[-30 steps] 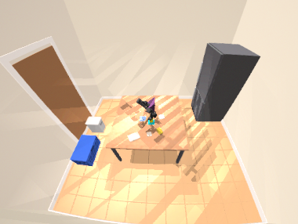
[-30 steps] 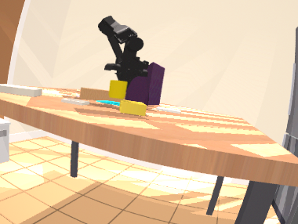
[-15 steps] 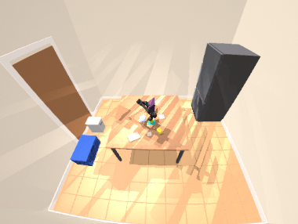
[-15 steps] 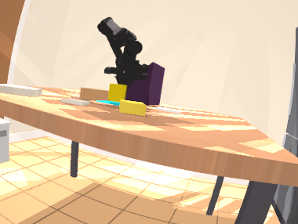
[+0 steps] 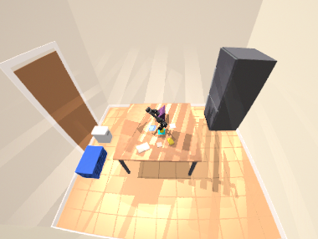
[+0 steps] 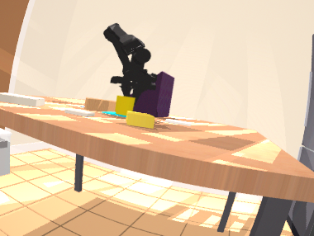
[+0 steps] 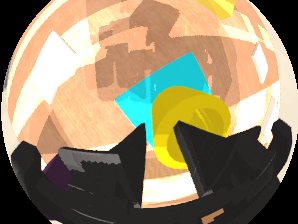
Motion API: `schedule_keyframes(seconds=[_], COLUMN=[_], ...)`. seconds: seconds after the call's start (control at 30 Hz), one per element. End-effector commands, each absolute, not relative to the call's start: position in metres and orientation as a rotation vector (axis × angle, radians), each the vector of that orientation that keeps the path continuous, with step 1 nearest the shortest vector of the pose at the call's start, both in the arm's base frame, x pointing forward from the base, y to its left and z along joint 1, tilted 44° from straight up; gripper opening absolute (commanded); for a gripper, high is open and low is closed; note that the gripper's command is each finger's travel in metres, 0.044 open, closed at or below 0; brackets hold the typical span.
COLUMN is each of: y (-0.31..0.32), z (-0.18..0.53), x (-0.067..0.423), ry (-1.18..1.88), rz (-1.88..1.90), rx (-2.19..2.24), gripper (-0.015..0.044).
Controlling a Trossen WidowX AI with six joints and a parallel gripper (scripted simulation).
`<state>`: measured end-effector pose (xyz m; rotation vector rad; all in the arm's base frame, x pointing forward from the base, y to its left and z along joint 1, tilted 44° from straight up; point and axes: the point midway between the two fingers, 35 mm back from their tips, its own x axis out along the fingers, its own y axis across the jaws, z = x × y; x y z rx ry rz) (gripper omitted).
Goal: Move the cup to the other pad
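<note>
smooth wood-grain table (image 6: 231, 154), matt cup (image 6: 125, 105)
</note>
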<state>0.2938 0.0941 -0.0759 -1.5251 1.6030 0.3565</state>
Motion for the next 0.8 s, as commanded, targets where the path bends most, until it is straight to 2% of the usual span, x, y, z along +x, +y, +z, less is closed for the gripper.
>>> schedule_keyframes(seconds=[0.0, 0.77], y=[0.095, 0.119], z=[-0.075, -0.049], x=[0.294, 0.289], ry=[1.602, 1.606], rz=[0.356, 0.359], rx=[-1.525, -1.53], gripper=[0.0147, 0.0147])
